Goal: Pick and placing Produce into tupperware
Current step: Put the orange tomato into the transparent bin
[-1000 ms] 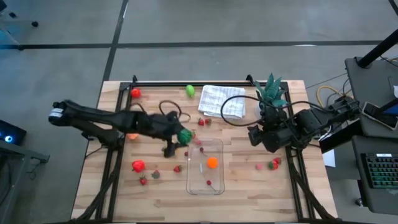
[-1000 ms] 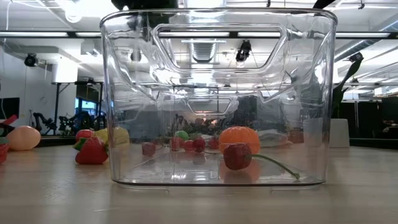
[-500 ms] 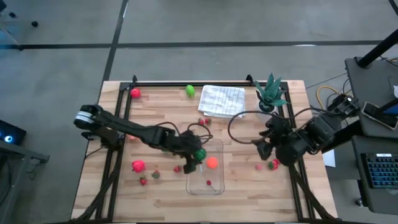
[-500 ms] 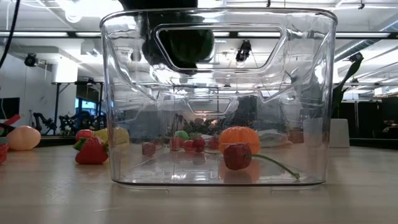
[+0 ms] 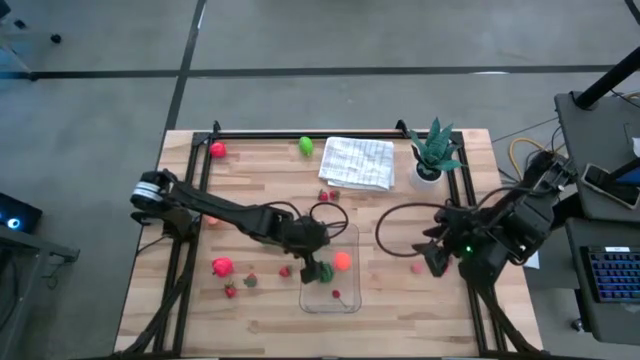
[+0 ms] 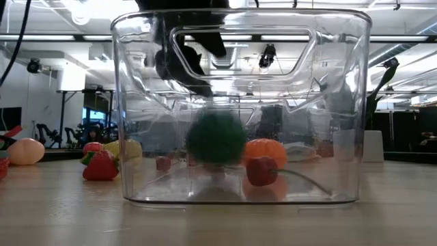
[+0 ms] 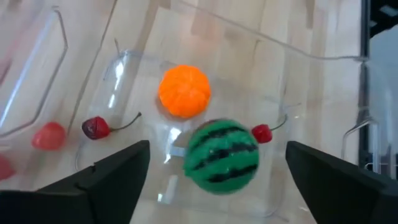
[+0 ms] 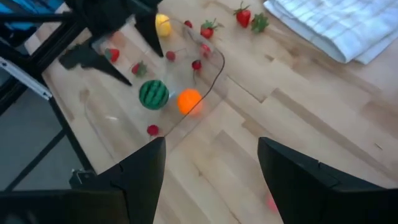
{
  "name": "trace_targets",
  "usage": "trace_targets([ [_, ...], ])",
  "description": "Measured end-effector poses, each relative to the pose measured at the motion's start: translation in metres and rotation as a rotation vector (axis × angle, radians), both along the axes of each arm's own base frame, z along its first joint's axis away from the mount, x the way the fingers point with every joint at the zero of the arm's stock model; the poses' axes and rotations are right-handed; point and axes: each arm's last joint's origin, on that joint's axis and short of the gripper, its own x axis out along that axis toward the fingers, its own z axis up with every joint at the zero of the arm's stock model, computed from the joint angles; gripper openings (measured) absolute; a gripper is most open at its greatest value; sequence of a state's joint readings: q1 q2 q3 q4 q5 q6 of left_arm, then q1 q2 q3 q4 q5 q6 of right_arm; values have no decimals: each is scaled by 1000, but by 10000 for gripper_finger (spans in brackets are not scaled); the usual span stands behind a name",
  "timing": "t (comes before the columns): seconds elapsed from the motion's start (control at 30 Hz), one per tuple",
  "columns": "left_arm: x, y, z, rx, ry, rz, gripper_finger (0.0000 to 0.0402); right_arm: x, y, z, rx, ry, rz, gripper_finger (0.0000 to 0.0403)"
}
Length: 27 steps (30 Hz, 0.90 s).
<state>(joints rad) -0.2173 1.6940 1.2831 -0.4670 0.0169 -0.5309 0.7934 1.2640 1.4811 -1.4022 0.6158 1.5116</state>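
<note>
The tupperware (image 5: 330, 268) sits on the table (image 5: 250, 310), holding the striped melon (image 7: 222, 154), an orange (image 7: 185, 91) and two cherries. The left gripper (image 5: 313, 262) hangs over the container's left rim, jaws wide and empty, the melon below them. Red produce (image 5: 222, 266) and a lime-green piece (image 5: 306, 146) remain outside. The right gripper (image 8: 208, 180) hovers right of the container, jaws parted, empty. Open boards lie between them.

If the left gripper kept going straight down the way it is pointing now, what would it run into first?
Most likely the striped melon, which lies between the open fingers of the left gripper inside the tupperware, beside the orange fruit. Depth is hard to judge.
</note>
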Motion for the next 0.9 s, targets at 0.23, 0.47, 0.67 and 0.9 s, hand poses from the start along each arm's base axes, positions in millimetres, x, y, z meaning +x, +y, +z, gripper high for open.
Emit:
trace_targets([
  [0.23, -20, -2, 39, -53, -111, 11, 375, -7, 8, -19, 125, 239, 88, 247],
  [0.47, -50, 3, 74, -155, -204, 78, 375, -17, 8, -63, 161, 632, -58, 247],
  [0.67, -72, 7, 86, -176, -215, 91, 375, -23, 2, -103, 184, 673, -292, 247],
  [0.9, -87, 12, 86, -116, -155, 94, 374, -26, -1, -140, 436, 526, -619, 247],
])
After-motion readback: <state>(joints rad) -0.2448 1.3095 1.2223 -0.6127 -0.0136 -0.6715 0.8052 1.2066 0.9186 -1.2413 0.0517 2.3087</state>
